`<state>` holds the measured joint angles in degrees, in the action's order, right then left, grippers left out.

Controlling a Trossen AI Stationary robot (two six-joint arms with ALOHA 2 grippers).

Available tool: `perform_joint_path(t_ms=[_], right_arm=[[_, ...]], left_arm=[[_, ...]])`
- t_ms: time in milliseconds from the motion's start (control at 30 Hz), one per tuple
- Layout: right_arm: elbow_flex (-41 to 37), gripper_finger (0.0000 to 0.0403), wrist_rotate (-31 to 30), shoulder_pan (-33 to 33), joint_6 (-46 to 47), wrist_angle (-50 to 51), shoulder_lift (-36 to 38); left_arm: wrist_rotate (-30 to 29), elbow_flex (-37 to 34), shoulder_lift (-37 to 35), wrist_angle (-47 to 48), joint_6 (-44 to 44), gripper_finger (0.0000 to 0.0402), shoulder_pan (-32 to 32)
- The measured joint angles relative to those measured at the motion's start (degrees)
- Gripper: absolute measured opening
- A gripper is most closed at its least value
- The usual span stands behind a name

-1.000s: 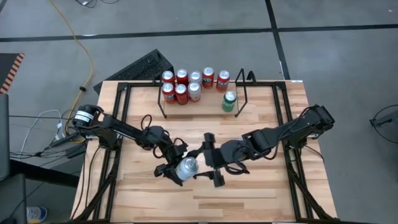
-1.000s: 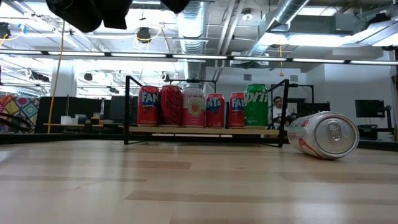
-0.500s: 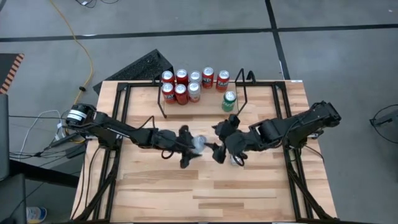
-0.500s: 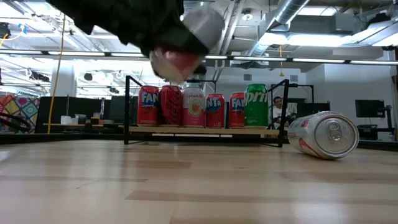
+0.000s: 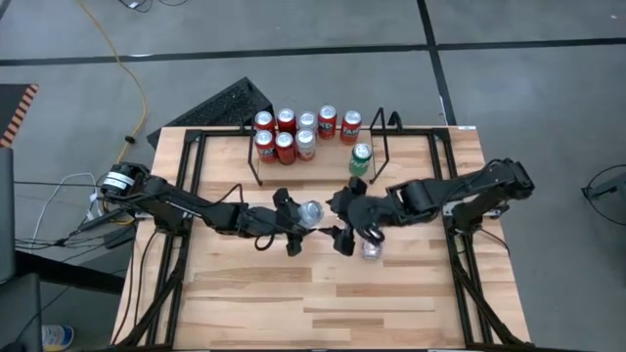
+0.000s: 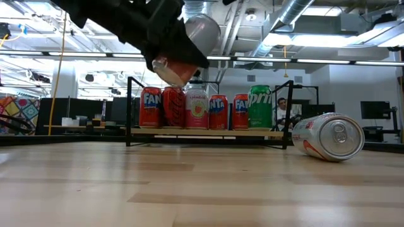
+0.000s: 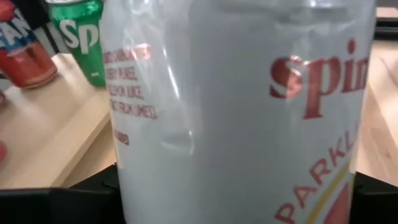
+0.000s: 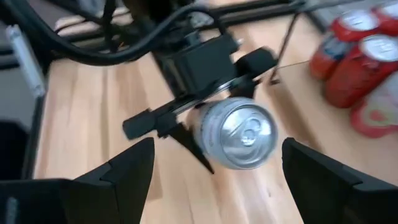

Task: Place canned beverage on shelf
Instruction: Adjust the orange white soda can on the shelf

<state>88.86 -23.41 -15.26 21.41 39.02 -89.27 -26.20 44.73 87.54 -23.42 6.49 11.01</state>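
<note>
- Left gripper pinches a silver can, held tilted above the table, likely for handover
- Right gripper faces it, fingers spread, short of the shelf

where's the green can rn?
The green soda can stands upright at the right end of the black wire shelf in the high view, beside its right end loop and apart from the red cans clustered on the left.

The shelf stood at the table's far edge, holding nine cans. A fallen can lay before it, near the right gripper. The left gripper held a can above the table's middle.
</note>
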Motion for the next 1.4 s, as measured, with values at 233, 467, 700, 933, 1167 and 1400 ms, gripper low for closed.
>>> perform_joint_path(t_ms=[233,467,700,933,1167,1400], right_arm=[[0.0,0.0326,5.2,5.7,-2.1,0.3,0.0],[0.0,0.0337,10.2,9.2,-9.6,-1.4,0.0],[-0.2,0.0386,10.7,11.1,-17.1,-2.6,-3.0],[0.1,0.0399,13.0,12.4,-17.0,-7.1,-7.2],[-0.2,0.0398,13.1,13.4,-14.1,-8.4,-8.1],[-0.1,0.0396,13.5,14.6,-7.7,-9.1,-8.4]], left_arm=[[-9.4,0.0,0.0,0.4,-1.2,0.028,1.4],[-17.7,0.0,0.0,0.0,-4.6,0.0281,2.3],[-18.3,0.0,0.0,-0.5,-6.5,0.0281,2.3],[-21.5,0.0,0.0,-0.5,-7.6,0.0281,2.2],[-22.6,0.0,0.0,-0.5,-7.5,0.0281,2.2],[-23.5,0.0,0.0,-1.1,-8.3,0.0281,2.5]])
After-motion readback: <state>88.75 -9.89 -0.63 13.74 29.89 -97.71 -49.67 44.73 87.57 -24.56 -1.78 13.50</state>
